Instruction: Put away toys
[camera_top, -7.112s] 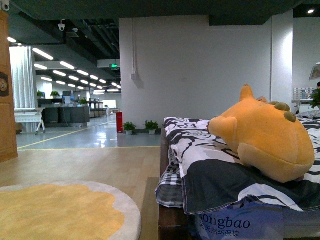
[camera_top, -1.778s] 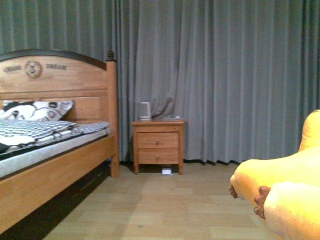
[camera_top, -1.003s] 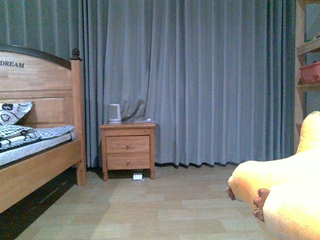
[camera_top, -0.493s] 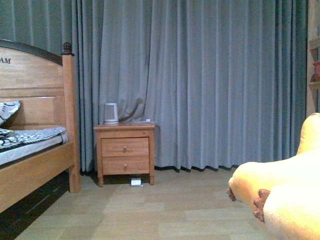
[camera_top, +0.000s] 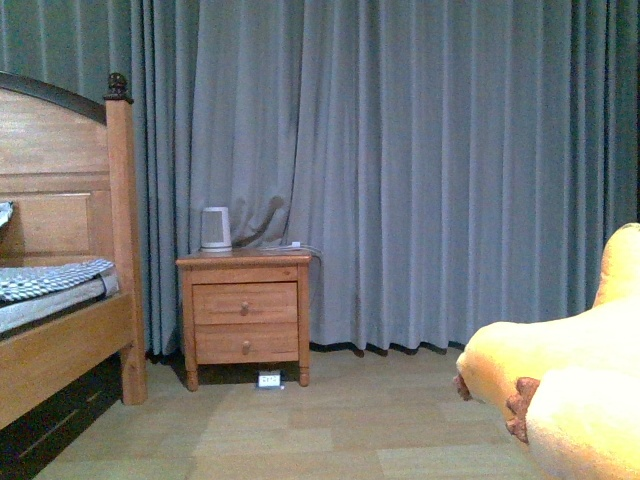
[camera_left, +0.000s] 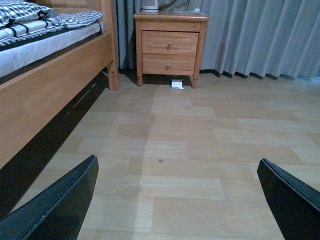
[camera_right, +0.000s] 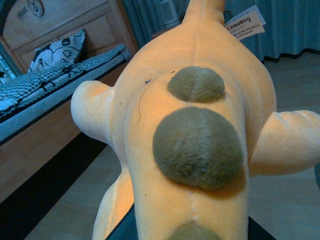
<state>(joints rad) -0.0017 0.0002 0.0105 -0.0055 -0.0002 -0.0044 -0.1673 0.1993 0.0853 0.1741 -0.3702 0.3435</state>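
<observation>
Plush (camera_right: 195, 150) mid-carry, right gripper (camera_right: 190, 232) clamped on it, left gripper (camera_left: 175, 200) apart n empty. Next imo: find storage spot, lower gently.

Place: bedroom, home-style.
Bed: wooden frame (camera_top: 60, 345) w/ arched headboard (camera_top: 50, 150), checked bedding (camera_top: 55, 278), b/w patterned pillow (camera_right: 57, 50).
Bedside: 2-drawer wooden nightstand (camera_top: 245, 310) just beside bed, white box-shaped appliance on top.
Back wall: grey floor-length curtains (camera_top: 430, 170), full width.
Floor: wood-look planks (camera_top: 330, 430).
</observation>
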